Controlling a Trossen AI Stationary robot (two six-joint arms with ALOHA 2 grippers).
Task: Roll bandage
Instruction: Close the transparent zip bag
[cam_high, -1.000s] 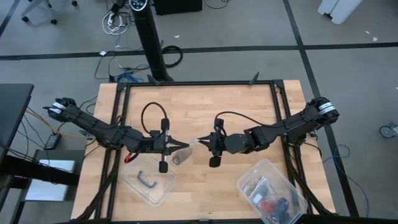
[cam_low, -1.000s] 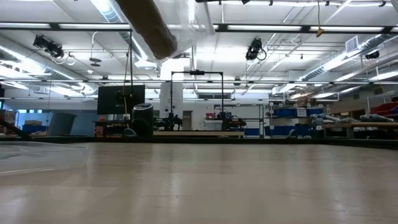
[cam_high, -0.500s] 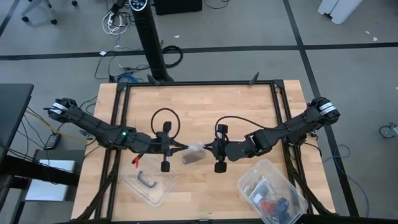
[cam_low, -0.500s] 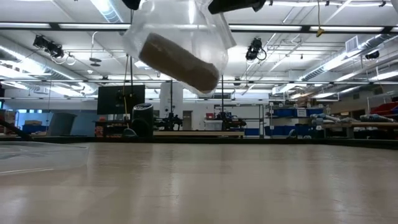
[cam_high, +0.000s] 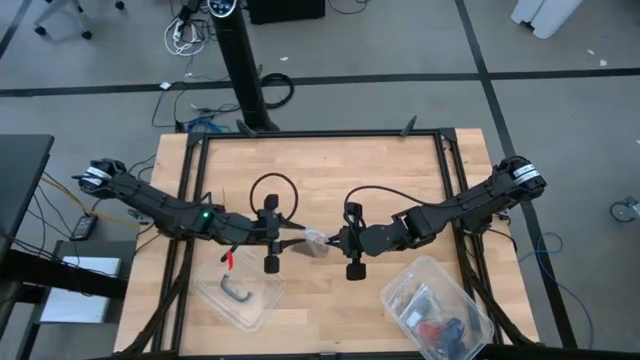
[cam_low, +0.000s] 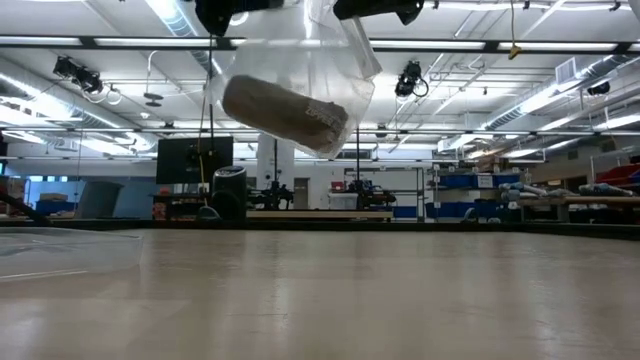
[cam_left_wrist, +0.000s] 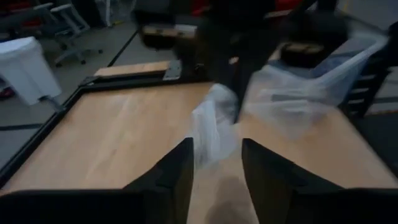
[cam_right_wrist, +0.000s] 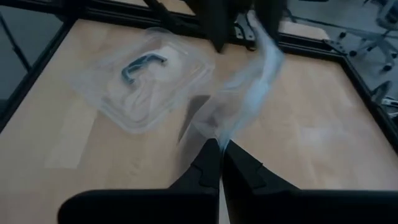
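Note:
The bandage (cam_low: 283, 110) is a brown roll lying slanted in the bottom of a clear plastic bag (cam_low: 300, 60), which hangs above the middle of the table (cam_high: 400, 170). My right gripper (cam_high: 337, 240) is shut on the bag. My left gripper (cam_high: 292, 238) faces it from the table's left side and is open. In the left wrist view its fingers (cam_left_wrist: 180, 171) stand on either side of the bag's near edge (cam_left_wrist: 214, 134); I cannot tell whether they touch it. My right gripper pinches a bunched edge of the bag's plastic (cam_right_wrist: 224, 134) between its two fingers. The fingers come from the table's right side, slanting down. The bag hangs clear of the table, with the roll weighing down its bottom (cam_low: 300, 135).
A clear plastic lid with a black handle piece (cam_high: 238, 293) lies near the front edge on the left. At the front right stands a clear tub (cam_high: 437, 310) holding small items. Black frame rails (cam_high: 320, 135) border the wooden table.
The bag with the roll has come down and gone a little toward the table's right. The roll has sunk into the bag's bottom and lies closer to level. My left gripper has sunk a little.

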